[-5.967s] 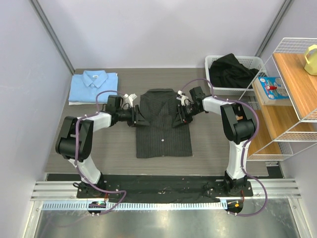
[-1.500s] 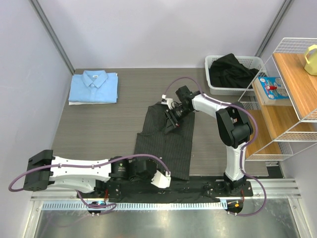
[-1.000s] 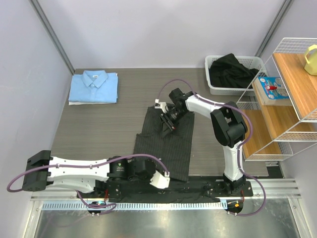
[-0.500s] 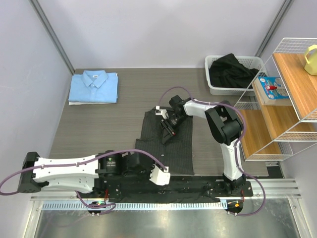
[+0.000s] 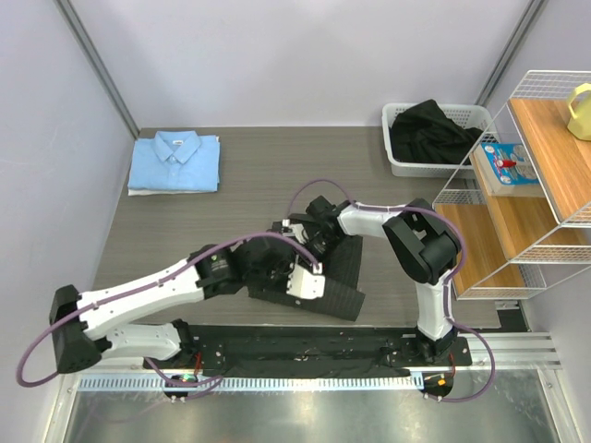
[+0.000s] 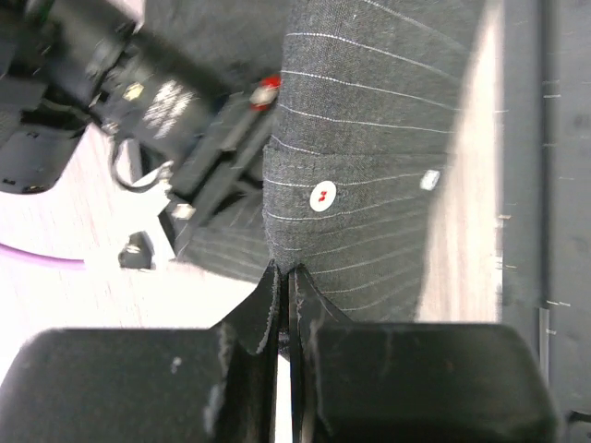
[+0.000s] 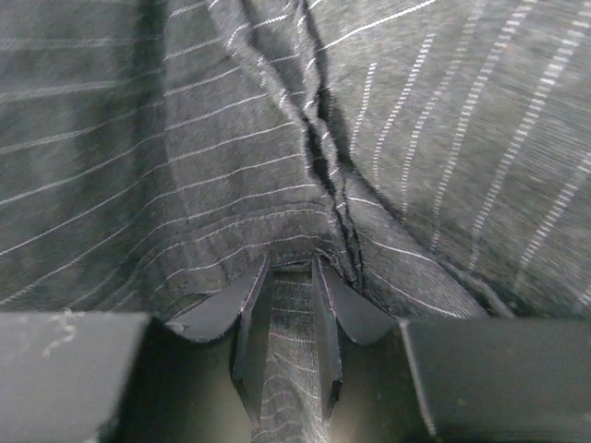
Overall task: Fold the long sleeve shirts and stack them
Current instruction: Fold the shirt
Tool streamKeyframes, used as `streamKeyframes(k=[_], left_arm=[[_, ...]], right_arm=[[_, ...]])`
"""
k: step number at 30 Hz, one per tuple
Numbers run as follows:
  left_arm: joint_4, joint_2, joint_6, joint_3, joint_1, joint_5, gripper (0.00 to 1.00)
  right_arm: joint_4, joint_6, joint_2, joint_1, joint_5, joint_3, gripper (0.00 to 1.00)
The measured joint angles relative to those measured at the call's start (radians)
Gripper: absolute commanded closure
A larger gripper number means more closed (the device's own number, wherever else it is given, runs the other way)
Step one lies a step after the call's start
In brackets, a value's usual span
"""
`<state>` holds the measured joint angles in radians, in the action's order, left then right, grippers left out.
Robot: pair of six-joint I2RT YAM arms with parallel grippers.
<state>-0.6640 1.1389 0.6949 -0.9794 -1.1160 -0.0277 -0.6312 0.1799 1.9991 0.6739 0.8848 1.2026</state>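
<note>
The black pinstriped long sleeve shirt (image 5: 343, 293) lies bunched in the middle of the table, its lower part lifted and doubled over. My left gripper (image 5: 307, 277) is shut on the hem (image 6: 343, 231), beside a white button (image 6: 321, 196); its jaws (image 6: 283, 273) meet on the cloth edge. Just beyond it, my right gripper (image 5: 311, 238) is shut on a fold of the same shirt (image 7: 291, 305), with cloth filling the gap between its fingers (image 7: 249, 305). The light blue shirt (image 5: 174, 161) lies folded at the far left, collar up.
A white basket (image 5: 401, 162) holding a dark garment (image 5: 427, 131) stands at the far right. A wire shelf unit (image 5: 540, 185) with wooden boards fills the right edge. A black mat (image 5: 305, 346) runs along the near edge by the arm bases.
My left gripper rose from the near edge and carried the shirt's hem away toward the right gripper, doubling the shirt over. The right gripper slid a little nearer and left with its fold.
</note>
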Motion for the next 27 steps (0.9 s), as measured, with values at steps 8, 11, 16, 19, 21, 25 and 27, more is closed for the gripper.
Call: streamKeyframes(k=[8,11,16,19,21,25,27], left_arm=[[0.069,0.127,0.051,-0.052,0.106,-0.068,1.0],[0.098,0.149,0.073,-0.052,0.119,-0.089,1.0],[0.116,0.151,0.101,-0.051,0.13,-0.119,1.0],[0.116,0.148,0.116,-0.049,0.133,-0.139,1.0],[0.114,0.148,0.125,-0.049,0.133,-0.146,0.99],[0.113,0.151,0.136,-0.048,0.135,-0.153,0.98],[0.114,0.163,0.146,-0.048,0.141,-0.157,0.97]], right_arm=[[0.002,-0.006,-0.01,0.017,-0.011,-0.005,0.64],[-0.029,0.005,-0.01,0.014,-0.027,0.018,0.59],[-0.11,0.048,-0.02,-0.013,-0.072,0.104,0.54],[-0.15,0.076,-0.046,-0.05,-0.093,0.167,0.53],[-0.177,0.1,-0.056,-0.074,-0.105,0.22,0.52],[-0.203,0.137,-0.043,-0.14,-0.132,0.295,0.52],[-0.214,0.154,-0.006,-0.175,-0.148,0.351,0.52]])
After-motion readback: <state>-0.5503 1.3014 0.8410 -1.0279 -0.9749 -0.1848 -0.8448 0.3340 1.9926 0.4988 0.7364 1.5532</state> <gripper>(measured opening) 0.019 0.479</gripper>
